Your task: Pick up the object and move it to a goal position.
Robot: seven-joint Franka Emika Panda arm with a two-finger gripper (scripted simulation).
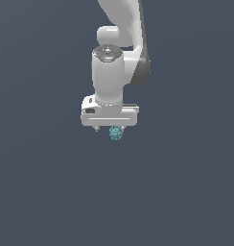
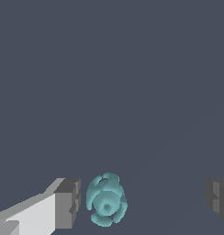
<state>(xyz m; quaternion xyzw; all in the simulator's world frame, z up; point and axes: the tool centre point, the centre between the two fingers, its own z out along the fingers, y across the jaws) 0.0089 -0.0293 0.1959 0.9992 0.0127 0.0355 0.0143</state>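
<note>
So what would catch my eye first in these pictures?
Probably the big white robot arm reaching down from the top of the exterior view against a plain dark grey background. Next, the small teal bumpy lump just beneath its gripper, sitting between the open fingers, nearer one of them.

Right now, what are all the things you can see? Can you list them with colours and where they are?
lump: one, teal with lighter specks, between the end effector's fingers, much nearer one finger than the other; in the exterior view it sits just under the end effector.
ground: one, plain dark grey-blue, fills the rest of both views.
arm: one, white with grey joints, comes down from the top of the exterior view.
end effector: one, white body with grey fingertips, open wide, a gap shows on both sides of the lump.
</note>
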